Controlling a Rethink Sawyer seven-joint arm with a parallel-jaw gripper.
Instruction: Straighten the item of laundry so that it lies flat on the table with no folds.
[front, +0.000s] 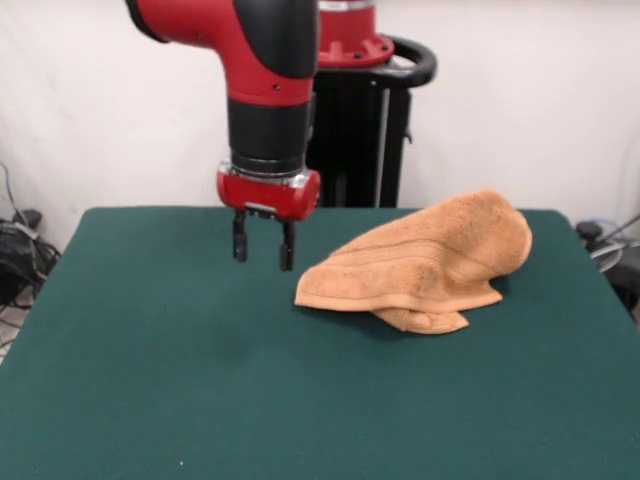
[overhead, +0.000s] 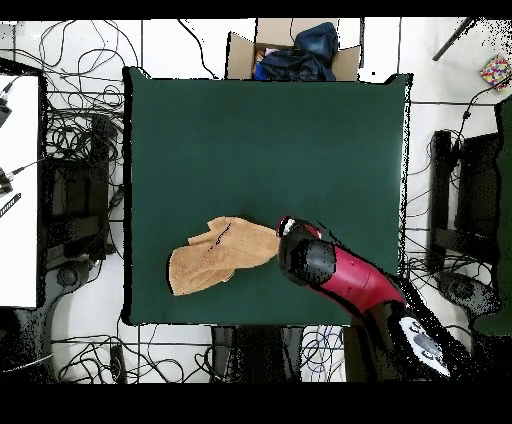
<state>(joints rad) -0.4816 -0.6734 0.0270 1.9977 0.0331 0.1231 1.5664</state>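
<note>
The orange-tan towel (front: 430, 262) lies crumpled and folded over itself on the dark green table (front: 200, 380), in the front view at the right and toward the far side. A woven stripe band runs across its top fold. In the overhead view the towel (overhead: 215, 255) sits near the bottom left of the table (overhead: 270, 140). My gripper (front: 263, 248) hangs just left of the towel's near corner, a little above the cloth, open and empty. In the overhead view the arm (overhead: 330, 270) covers the gripper, right beside the towel's right end.
A cardboard box with dark clothes (overhead: 295, 50) stands past the table's top edge in the overhead view. Cables and stands (overhead: 75, 160) lie on the floor around the table. The robot's pedestal (front: 360, 120) stands behind the table.
</note>
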